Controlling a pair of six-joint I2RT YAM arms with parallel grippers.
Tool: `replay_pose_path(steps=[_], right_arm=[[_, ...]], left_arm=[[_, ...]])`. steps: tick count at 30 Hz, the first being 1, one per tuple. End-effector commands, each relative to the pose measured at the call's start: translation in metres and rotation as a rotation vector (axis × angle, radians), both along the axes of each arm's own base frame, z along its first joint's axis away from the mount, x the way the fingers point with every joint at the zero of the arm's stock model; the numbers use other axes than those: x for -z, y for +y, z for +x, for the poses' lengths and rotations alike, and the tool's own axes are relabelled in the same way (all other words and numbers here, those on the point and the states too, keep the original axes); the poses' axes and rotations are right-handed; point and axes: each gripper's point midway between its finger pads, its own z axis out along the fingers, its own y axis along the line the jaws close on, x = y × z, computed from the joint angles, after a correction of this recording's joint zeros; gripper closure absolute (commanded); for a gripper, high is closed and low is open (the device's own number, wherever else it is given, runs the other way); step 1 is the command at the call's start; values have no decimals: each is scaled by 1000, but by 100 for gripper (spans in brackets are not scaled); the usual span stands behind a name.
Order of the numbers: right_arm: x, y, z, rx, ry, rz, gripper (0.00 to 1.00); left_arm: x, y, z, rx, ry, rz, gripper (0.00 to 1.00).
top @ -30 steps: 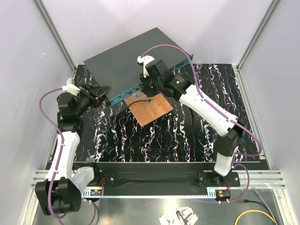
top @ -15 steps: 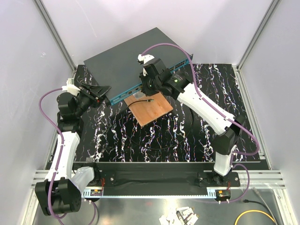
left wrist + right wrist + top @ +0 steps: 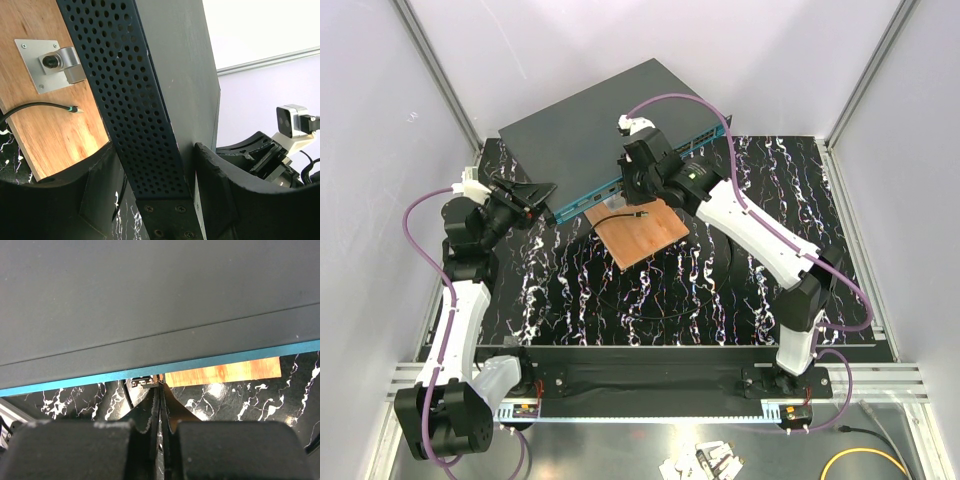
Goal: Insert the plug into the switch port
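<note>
The switch, a flat dark-grey box, is held up well above the table with its teal-blue front strip facing the arms. My right gripper is at that strip. In the right wrist view it is shut and empty, just short of the pale clear plug, which sits just under the strip's edge. A thin black cable lies beyond the gripper. The ports themselves are hidden. My left gripper is clamped over the box's left corner, jaws above and below its perforated side.
A wooden board lies in front of the switch, under my right arm. It carries a metal bracket and the thin black cable ending in a small tip. The table is black marble, walled on both sides.
My right gripper has shifted slightly towards the switch's front strip with no plug in it. The left arm and the switch have not moved.
</note>
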Motion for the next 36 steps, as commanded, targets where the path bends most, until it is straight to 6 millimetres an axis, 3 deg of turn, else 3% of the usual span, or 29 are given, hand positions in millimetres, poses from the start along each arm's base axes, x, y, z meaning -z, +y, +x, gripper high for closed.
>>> replay_pose_path(steps=[1,9,27,31,34,36], right_arm=[[-58,10,53,172,-218,204,97],[-60,21,66,187,-248,243,100],[-83,39,75,184,-268,343,100],[-70,19,64,105,-252,245,98],[-48,-7,42,46,-202,157,91],[-37,-26,32,5,-207,87,82]], left_arm=[[6,-30,-11,146,-54,68,100],[12,-33,-11,152,-41,66,100],[24,-38,-17,166,-21,79,100],[18,-38,-16,171,-32,95,96],[7,-33,-12,161,-52,110,90],[0,-29,-7,160,-59,103,84]])
